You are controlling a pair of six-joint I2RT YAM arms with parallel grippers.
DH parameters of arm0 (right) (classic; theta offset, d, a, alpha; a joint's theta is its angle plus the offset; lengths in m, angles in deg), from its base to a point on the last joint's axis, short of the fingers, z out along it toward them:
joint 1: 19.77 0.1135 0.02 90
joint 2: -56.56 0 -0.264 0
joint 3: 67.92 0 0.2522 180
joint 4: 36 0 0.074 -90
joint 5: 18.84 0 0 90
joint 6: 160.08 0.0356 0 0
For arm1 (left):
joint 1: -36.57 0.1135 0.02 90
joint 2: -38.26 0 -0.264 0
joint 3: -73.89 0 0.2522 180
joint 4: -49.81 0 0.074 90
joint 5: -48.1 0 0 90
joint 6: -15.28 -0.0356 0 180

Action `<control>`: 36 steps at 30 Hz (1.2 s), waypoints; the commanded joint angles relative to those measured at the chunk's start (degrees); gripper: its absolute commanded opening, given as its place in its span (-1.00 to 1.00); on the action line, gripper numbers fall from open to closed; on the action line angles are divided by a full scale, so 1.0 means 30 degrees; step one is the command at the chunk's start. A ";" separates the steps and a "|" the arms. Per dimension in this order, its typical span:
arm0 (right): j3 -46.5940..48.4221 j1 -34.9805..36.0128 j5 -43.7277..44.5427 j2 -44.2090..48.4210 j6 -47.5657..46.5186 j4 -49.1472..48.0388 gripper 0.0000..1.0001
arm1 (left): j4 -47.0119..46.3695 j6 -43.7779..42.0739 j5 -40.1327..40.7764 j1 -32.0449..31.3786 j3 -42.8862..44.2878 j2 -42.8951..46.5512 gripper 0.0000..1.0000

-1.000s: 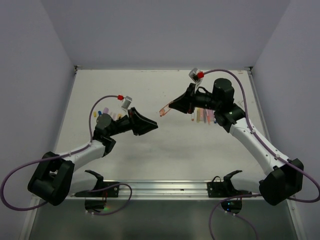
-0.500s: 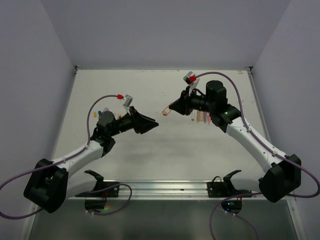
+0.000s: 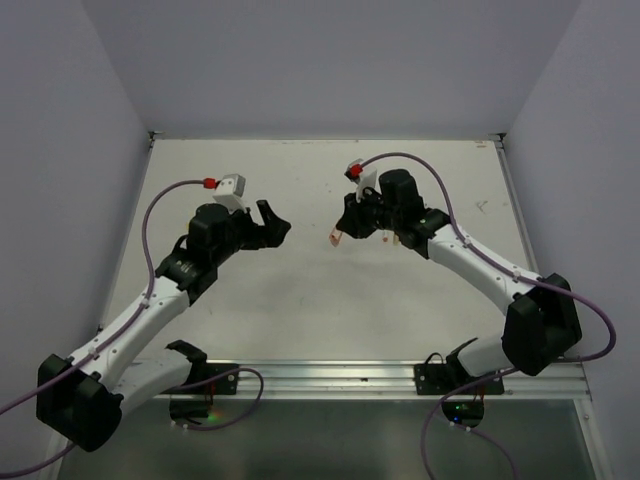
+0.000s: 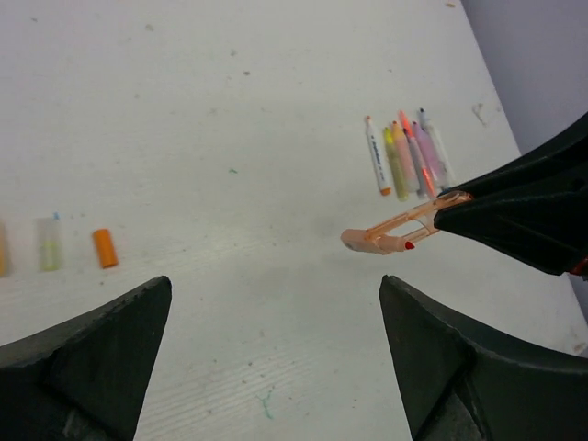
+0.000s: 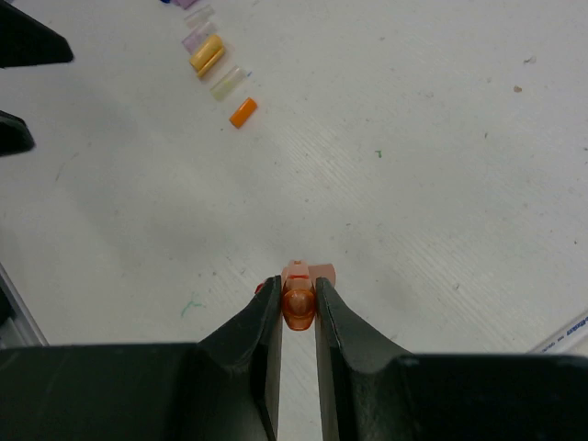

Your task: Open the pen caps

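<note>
Right wrist view: right hand pinches a slim peach-orange plastic pen, left hand wide open, empty. Looks light, stiff, slippery; probably grab its stubby cap.

One camera looks down from high on the whole counter. Two ride the wrists, close up, both seeing the orange cap.

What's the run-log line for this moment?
left gripper: open, empty | right gripper: shut on peach pen | orange cap: lying loose | other pens: in a row
</note>
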 commanded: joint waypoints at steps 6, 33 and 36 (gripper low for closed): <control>0.0720 0.0498 0.2142 -0.1332 -0.1122 0.0687 -1.00 | 0.6793 -0.2946 0.5912 0.0228 0.3486 0.1257 1.00; 0.0750 0.3017 0.2438 -0.2681 -0.2295 0.0513 -1.00 | 0.6213 -0.5556 1.1105 0.0316 0.0617 0.4188 1.00; 0.0720 0.3136 0.2583 -0.2681 -0.2471 0.0483 -1.00 | 0.6213 -0.5556 1.1018 0.0316 0.0558 0.4217 1.00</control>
